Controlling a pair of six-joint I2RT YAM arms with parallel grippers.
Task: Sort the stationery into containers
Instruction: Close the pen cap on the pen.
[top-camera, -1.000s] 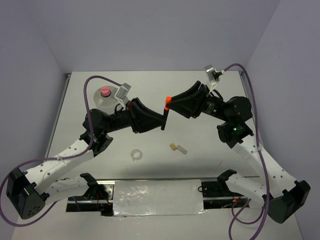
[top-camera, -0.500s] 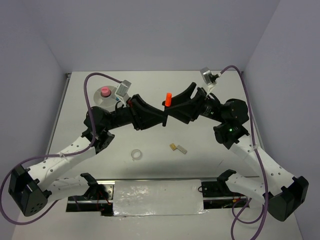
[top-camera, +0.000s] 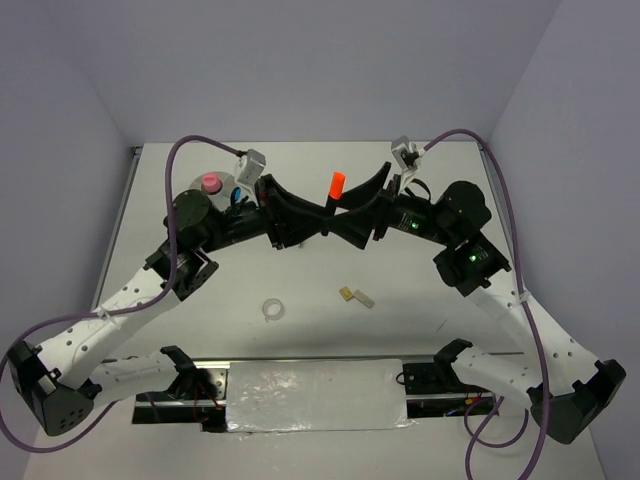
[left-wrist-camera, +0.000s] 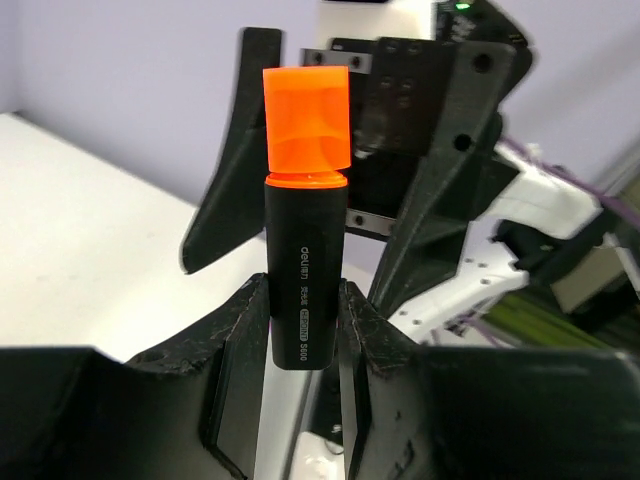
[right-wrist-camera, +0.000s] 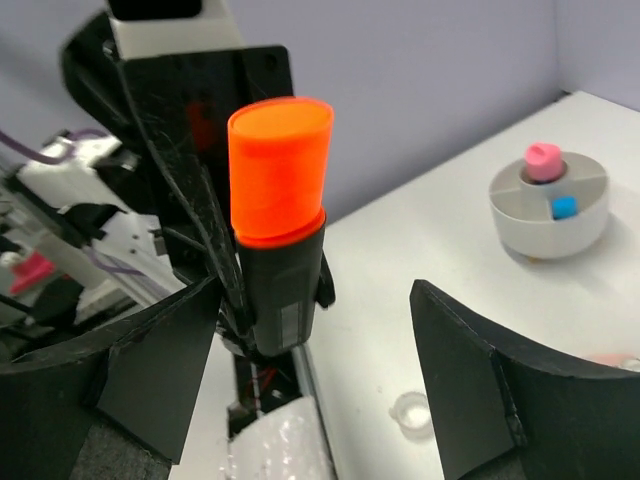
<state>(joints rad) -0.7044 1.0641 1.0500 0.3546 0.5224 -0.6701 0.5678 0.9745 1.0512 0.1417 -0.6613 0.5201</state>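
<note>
A black marker with an orange cap (top-camera: 335, 195) stands upright in the air over the middle of the table. My left gripper (top-camera: 322, 222) is shut on its lower barrel (left-wrist-camera: 305, 290). My right gripper (top-camera: 352, 205) faces it, open, with its fingers spread wide on either side of the marker (right-wrist-camera: 280, 210) and not touching it. The round divided dish (top-camera: 200, 200) sits at the back left with a pink cylinder (top-camera: 210, 183) and a blue square (right-wrist-camera: 564, 207) in it. A clear tape ring (top-camera: 272, 310) and two small tan and grey blocks (top-camera: 356, 296) lie on the table nearer the front.
A strip covered in shiny plastic (top-camera: 315, 393) lies along the near edge between the arm bases. Purple cables (top-camera: 200, 160) arch over both arms. Walls close the table in on the left, back and right.
My right gripper has opened and let go of the marker, which is now held in the left gripper alone. My left wrist has shifted slightly towards the back.
</note>
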